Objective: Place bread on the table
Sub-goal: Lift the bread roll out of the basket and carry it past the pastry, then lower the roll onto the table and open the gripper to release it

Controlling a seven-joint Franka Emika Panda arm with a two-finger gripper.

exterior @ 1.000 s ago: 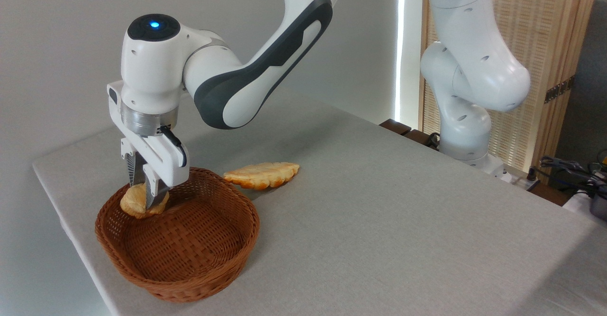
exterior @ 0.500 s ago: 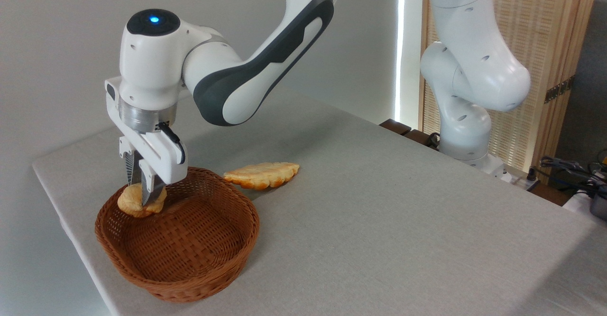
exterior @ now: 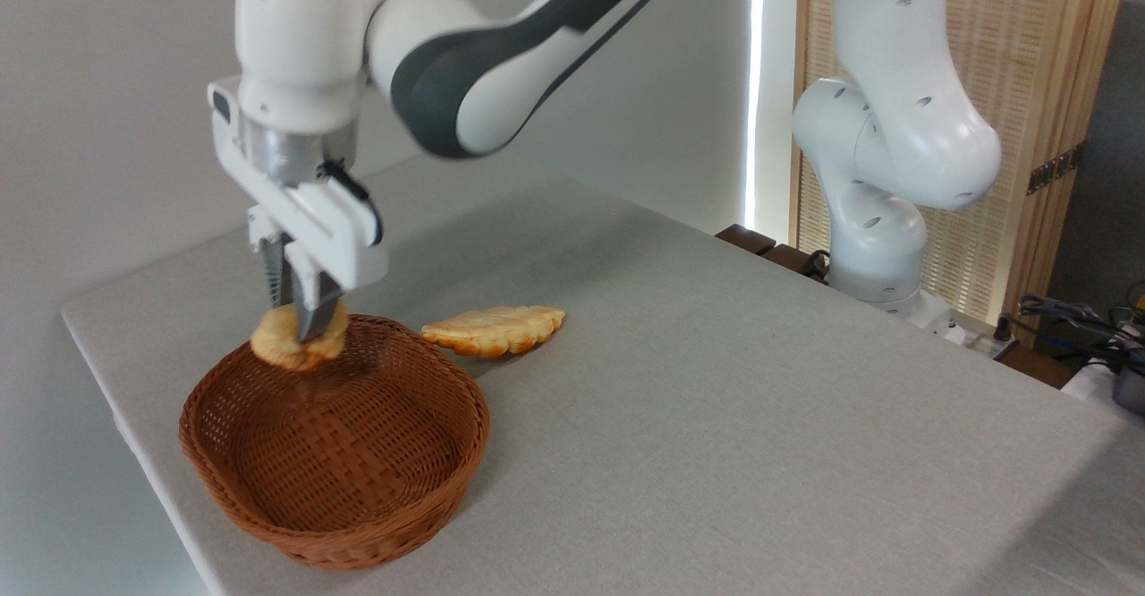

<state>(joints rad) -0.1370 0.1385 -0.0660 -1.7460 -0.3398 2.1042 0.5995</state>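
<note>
The bread point(exterior: 279, 345), a small round golden bun with toasted patches, hangs in the air just above the far rim of the wicker basket. My gripper point(exterior: 299, 326) points down at a slant and is shut on the bread, its dark fingers pinching the bun's right half. The table point(exterior: 716, 381), covered in light grey fabric, spreads out beneath and to the right.
The brown woven basket point(exterior: 335, 524) sits near the table's front left corner, with nothing inside it. A flat scalloped pastry point(exterior: 495, 328) lies on the table just behind the basket's right side. The arm's white base point(exterior: 881, 256) stands at the table's far right edge.
The gripper has lifted the bread out of the basket and moved it up and a little to the right, over the far rim.
</note>
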